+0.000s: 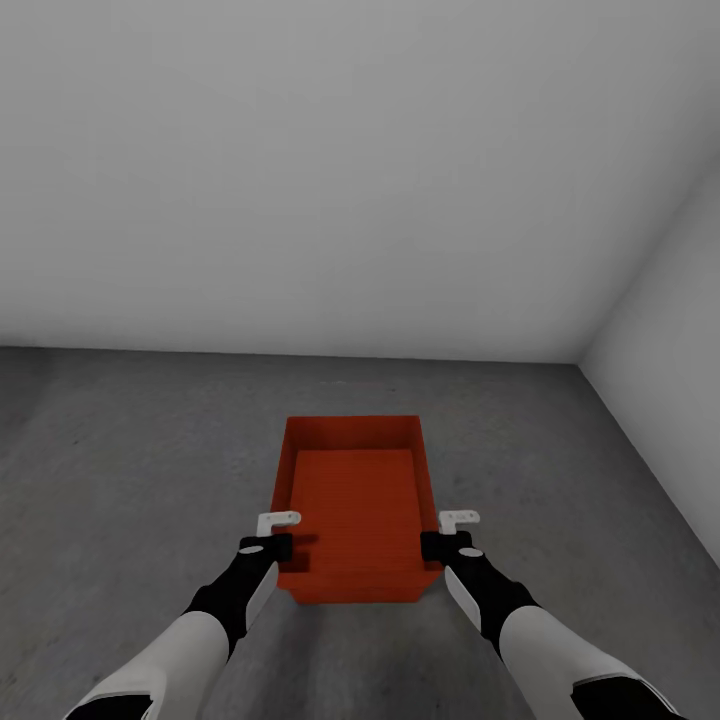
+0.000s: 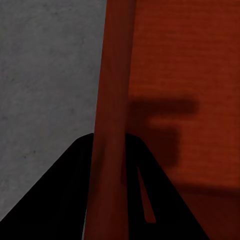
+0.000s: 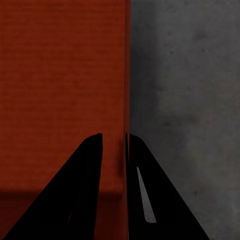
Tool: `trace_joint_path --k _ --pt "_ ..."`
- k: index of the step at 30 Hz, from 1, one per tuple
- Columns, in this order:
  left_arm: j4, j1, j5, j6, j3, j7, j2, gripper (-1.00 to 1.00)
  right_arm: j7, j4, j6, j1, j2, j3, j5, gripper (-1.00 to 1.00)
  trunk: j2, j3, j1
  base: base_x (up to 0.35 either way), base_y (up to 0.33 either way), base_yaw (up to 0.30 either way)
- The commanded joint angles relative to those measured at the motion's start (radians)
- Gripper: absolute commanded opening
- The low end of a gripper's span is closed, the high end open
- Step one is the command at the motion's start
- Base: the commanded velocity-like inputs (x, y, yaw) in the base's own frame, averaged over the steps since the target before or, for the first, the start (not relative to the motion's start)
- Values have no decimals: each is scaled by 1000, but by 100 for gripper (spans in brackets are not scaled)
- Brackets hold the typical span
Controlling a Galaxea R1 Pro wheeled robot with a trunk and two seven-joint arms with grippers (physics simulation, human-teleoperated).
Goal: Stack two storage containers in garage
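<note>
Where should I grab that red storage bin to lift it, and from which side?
Take the storage container by its two long side walls near the close end, coming down from above. The walls are thin and upright with an open top, so a finger slips down each side. The left gripper and right gripper already straddle those rims, as the wrist views show.

Both arms reach forward, left hand (image 1: 279,533) and right hand (image 1: 446,533) clamped closed.

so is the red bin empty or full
Empty: the head view shows the red bin's bare flat bottom, nothing lying inside.
</note>
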Motion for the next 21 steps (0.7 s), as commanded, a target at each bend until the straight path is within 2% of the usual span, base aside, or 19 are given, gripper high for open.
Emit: trace_joint_path --k 1,14,21 --pt "-51 -1 41 8 38 59 -1 -100 1 -1 5 1 0 -1 -20 -100 0 -1 0 0 0 0" --pt "-51 -1 41 8 38 59 -1 -100 0 -1 5 1 0 -1 -20 -100 0 -1 0 0 0 0" --pt "-51 -1 41 8 38 59 -1 -100 1 -1 5 1 0 -1 -20 -100 -49 -23 27 0 0 0"
